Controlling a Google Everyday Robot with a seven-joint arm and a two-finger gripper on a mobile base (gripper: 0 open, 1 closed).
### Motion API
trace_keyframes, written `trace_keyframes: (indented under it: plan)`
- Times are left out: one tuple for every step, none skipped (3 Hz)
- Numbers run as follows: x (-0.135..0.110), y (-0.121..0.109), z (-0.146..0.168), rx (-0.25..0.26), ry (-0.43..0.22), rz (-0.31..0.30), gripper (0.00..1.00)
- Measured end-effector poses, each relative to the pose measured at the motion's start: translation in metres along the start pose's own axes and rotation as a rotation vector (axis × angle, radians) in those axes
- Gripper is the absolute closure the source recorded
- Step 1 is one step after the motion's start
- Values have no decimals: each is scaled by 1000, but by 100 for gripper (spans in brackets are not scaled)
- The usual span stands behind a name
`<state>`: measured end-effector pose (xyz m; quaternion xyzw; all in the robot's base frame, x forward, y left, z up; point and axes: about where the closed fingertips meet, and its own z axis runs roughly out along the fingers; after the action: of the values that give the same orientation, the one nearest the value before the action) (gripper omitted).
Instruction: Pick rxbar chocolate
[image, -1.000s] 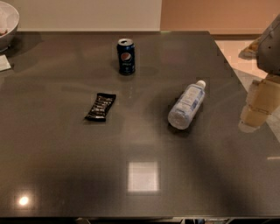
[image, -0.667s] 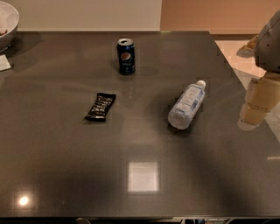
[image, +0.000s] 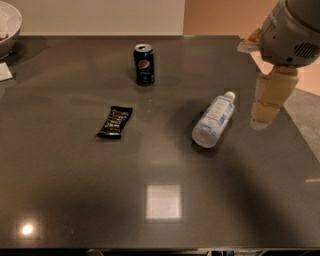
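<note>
The rxbar chocolate (image: 115, 122) is a small flat black bar with faint white print. It lies on the dark table (image: 75, 190) left of centre, tilted a little. My gripper (image: 267, 107) hangs at the right side of the view over the table's right part, far from the bar and just right of the water bottle. It holds nothing that I can see.
A dark blue soda can (image: 144, 64) stands upright behind the bar. A clear plastic water bottle (image: 213, 119) lies on its side right of centre. A white bowl (image: 9, 25) sits at the back left corner, with a white paper (image: 5, 72) below it.
My arm and gripper have moved left, further in over the table's right side and towards the bottle. The bar, can and bottle have not moved.
</note>
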<state>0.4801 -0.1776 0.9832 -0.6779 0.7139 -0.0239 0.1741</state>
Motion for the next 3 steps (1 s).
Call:
trace_keyframes:
  plan:
    - [-31, -20, 19, -20, -59, -110, 0]
    - [-64, -37, 40, -33, -107, -216, 0]
    - [-94, -47, 58, -55, -146, -310, 0]
